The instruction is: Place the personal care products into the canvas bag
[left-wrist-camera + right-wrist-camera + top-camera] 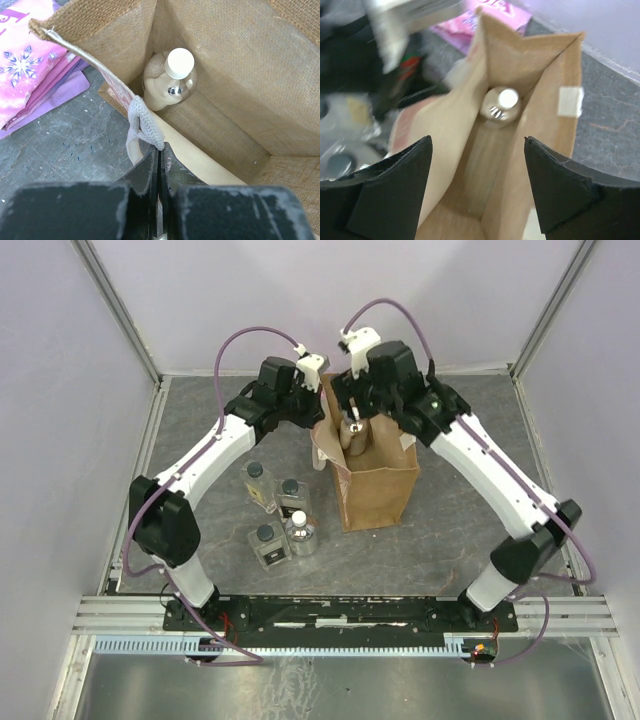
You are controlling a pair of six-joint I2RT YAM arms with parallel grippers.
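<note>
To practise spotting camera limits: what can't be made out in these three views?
Top view: bag floor, mostly hidden by the right gripper.
Right wrist: table bottles, motion-blurred at left.
Left wrist: pink packet, cut off by the edge and bag wall.

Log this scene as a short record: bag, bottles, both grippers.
canvas bag: upright, mouth open
bottle in bag: one, white cap, near a corner
loose bottles: four, grouped on the left arm's side of the bag
left gripper: shut on bag handle
right gripper: open, empty, above the bag mouth
pink packet: lying flat beside the bag
</note>
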